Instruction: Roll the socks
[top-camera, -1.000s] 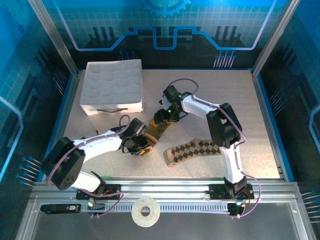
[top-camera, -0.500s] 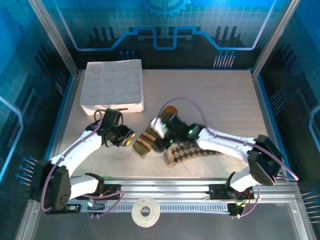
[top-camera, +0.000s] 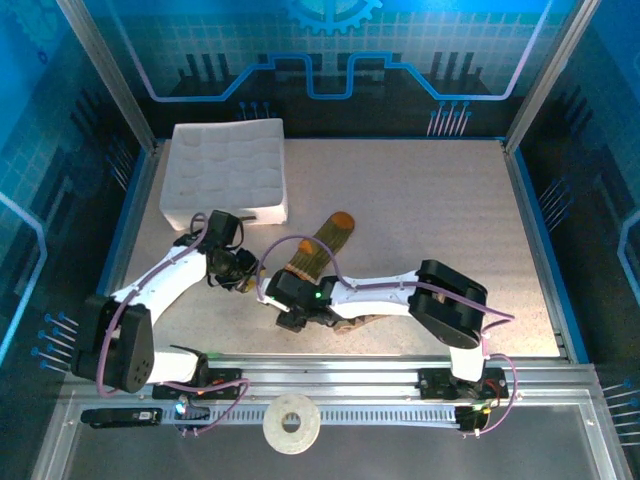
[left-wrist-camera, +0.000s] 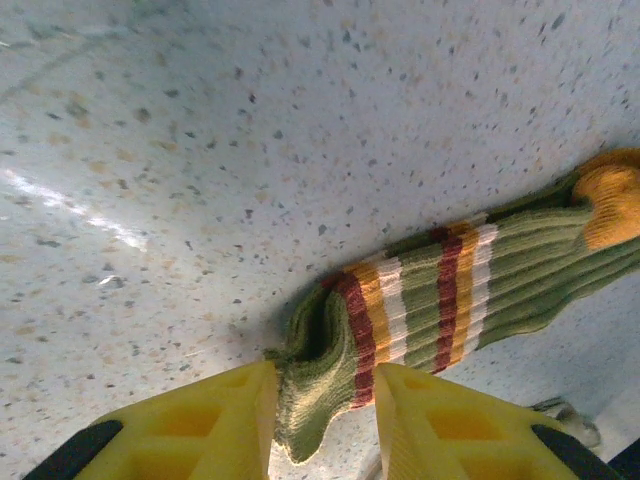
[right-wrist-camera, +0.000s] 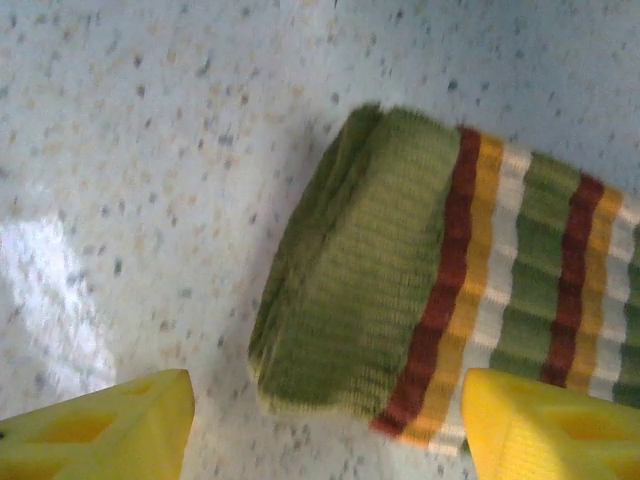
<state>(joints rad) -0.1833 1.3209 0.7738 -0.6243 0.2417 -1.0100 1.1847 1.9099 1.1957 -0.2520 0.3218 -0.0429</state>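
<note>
Speckled tabletop (left-wrist-camera: 200, 150), with both arms working low over it. Nearest, the left gripper (left-wrist-camera: 322, 385) had its fingers close together, with the plain end of the olive-green sock (left-wrist-camera: 450, 290) bunched beyond the gap between them, not yet pinched. The striped cuff and the orange heel ran away ahead of the fingertips, flat on the table. The right gripper (right-wrist-camera: 328, 400) stood wide apart and touched nothing, with that cuff lying just ahead of and between its fingers. From above, the tan argyle sock (top-camera: 352, 322) lay largely hidden beneath the right arm, and the white foam tray (top-camera: 225, 165) sat well beyond both grippers. Likely faults:
- Too thin a pinch could slip and let the cuff uncurl.
- Closing the right jaws there could drag the sock flat instead of turning it.
- The right arm could sweep the tan sock askew.
</note>
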